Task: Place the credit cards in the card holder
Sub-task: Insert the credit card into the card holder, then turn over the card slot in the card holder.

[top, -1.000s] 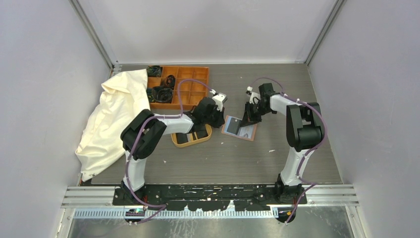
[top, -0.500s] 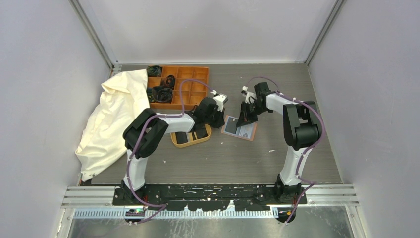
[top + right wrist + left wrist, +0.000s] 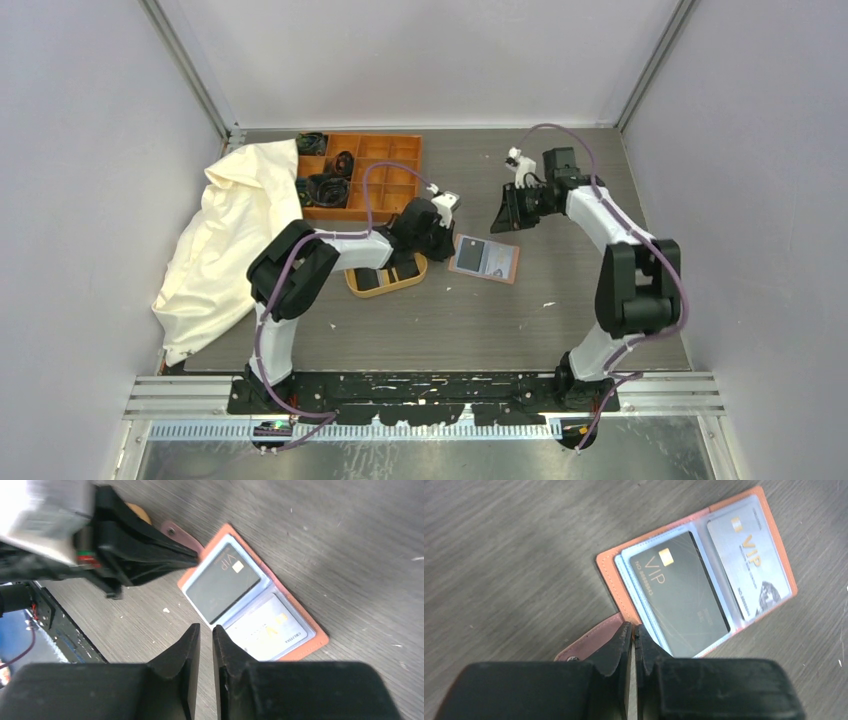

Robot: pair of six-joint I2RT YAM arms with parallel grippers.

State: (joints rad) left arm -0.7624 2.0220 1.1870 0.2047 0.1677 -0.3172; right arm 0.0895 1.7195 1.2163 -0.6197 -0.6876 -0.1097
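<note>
The left gripper (image 3: 633, 627) is being held pressed together, with nothing visible between the jaws. Its tips are resting at the near edge of the card holder (image 3: 610, 575), just beside the snap tab (image 3: 591, 640). Just beyond the tips, the holder is lying open and flat. A black credit card (image 3: 679, 592) is sitting in the nearer sleeve and a pale credit card (image 3: 749, 565) in the farther one. The right gripper (image 3: 206, 628) is being held above the holder and apart from it, jaws slightly parted and empty.

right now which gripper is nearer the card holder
Left. The left gripper sits right at the card holder's edge. The right gripper hangs above it, toward the back, clear of it.
</note>
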